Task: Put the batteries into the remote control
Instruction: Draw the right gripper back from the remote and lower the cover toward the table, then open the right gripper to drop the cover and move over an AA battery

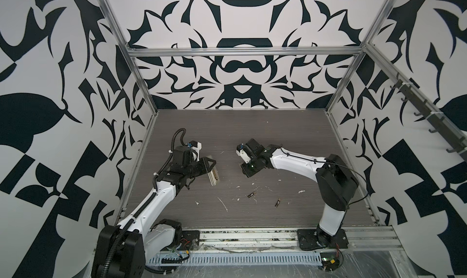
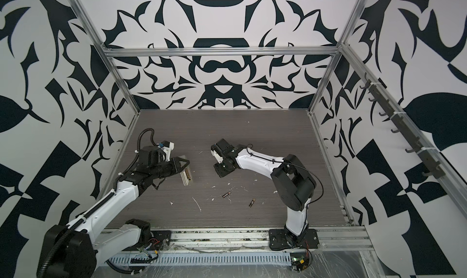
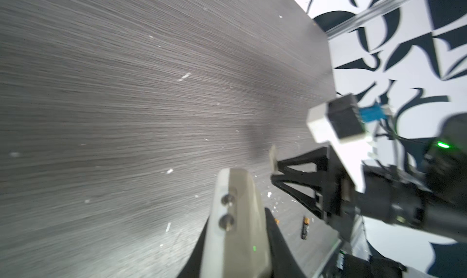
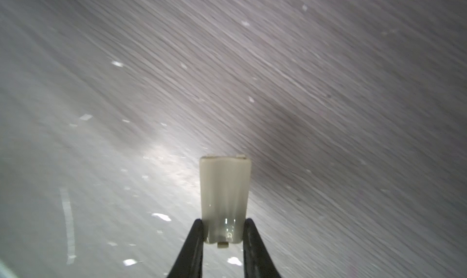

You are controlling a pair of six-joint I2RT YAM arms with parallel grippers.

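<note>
You have the batteries [image 1: 251, 194] nearest you. They lie loose on the table [image 1: 252, 127] among white scraps [image 1: 223, 204], on the near side of the remote control [image 1: 214, 178] and off to its right. Both are well apart from the remote, and the second one [image 1: 277, 202] lies further right still.

Your left arm climbs from the front rail and leans inward, with its wrist bent toward the middle. The left gripper [image 1: 211, 168] is clamped tight on the remote control, which juts out past the fingertips at a tilt. Whether the remote touches the tabletop cannot be told. In the left wrist view its beige back [image 3: 235, 213] faces the camera, with two small round metal parts set into it. Both batteries are outside the remote.

Your right arm stands with its elbow high and its forearm stretched toward the remote from the right. The right gripper [image 4: 224, 223] stops short of the remote, across a clear gap and slightly farther back. Its fingers [image 4: 199, 228] pinch one end of a small beige panel [image 4: 225, 188], and the rest of the panel sticks out beyond them.
</note>
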